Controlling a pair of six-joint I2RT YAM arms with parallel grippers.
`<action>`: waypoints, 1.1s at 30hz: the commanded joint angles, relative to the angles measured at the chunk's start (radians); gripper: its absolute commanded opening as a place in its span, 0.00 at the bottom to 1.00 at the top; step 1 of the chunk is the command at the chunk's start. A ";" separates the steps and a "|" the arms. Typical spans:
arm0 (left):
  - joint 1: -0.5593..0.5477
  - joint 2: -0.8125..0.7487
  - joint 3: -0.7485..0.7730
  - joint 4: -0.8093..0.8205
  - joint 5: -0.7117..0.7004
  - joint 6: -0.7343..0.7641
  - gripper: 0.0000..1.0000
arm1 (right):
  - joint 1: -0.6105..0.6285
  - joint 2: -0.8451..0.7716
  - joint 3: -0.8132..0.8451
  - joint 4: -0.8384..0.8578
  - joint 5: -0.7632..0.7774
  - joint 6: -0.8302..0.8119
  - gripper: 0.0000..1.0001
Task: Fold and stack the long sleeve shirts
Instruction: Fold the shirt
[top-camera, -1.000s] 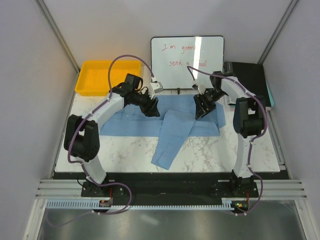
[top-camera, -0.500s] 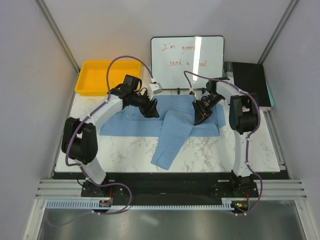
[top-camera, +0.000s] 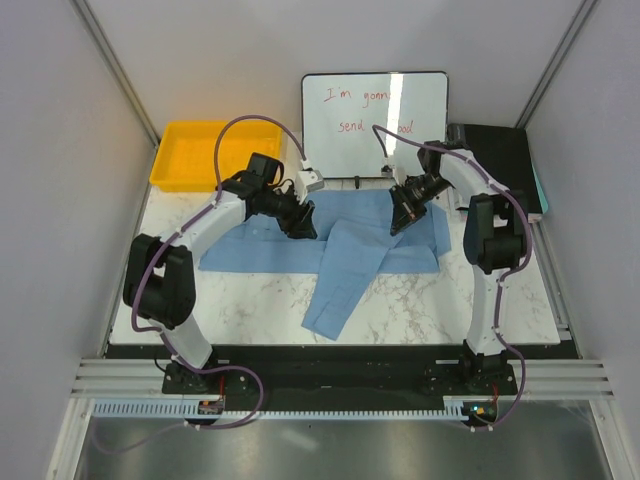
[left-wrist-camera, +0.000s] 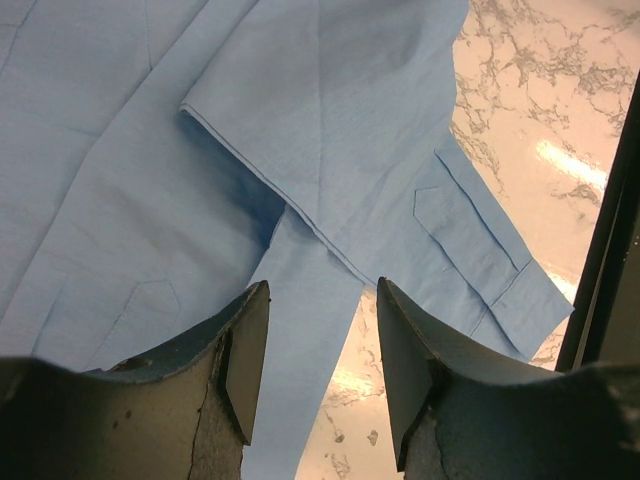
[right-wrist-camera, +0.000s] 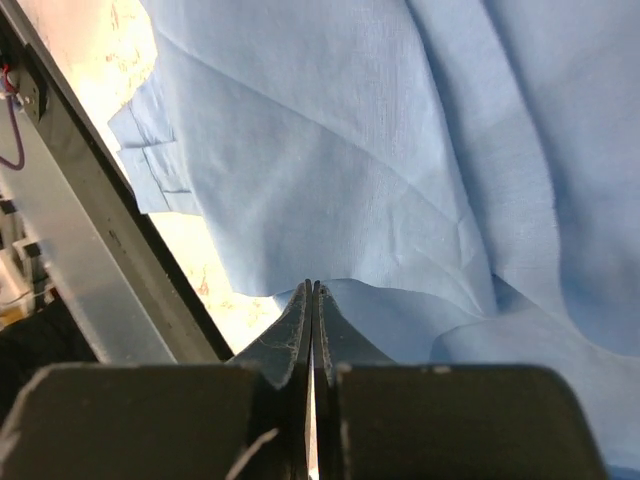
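Long sleeve shirt (top-camera: 350, 260), light blue: spread flat across the far half of the marble table (top-camera: 430, 300), one sleeve folded down toward the near edge. Left gripper (top-camera: 303, 228): held well above the cloth near its middle, fingers (left-wrist-camera: 245, 350) apart, nothing between them. Right gripper (top-camera: 402, 222): fingers (right-wrist-camera: 300, 320) pressed together at a cloth edge; whether cloth is caught cannot be told. Yellow tray (top-camera: 180, 165): at the far left corner.
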 joint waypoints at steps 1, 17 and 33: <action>0.002 -0.041 -0.010 0.027 -0.008 0.006 0.54 | 0.007 -0.062 0.078 0.028 0.000 -0.021 0.00; 0.002 -0.034 -0.016 0.027 -0.005 0.011 0.55 | 0.010 -0.081 -0.037 0.182 0.293 -0.021 0.42; 0.002 -0.050 -0.036 0.028 -0.022 0.022 0.55 | 0.010 -0.012 -0.039 0.181 0.260 -0.017 0.38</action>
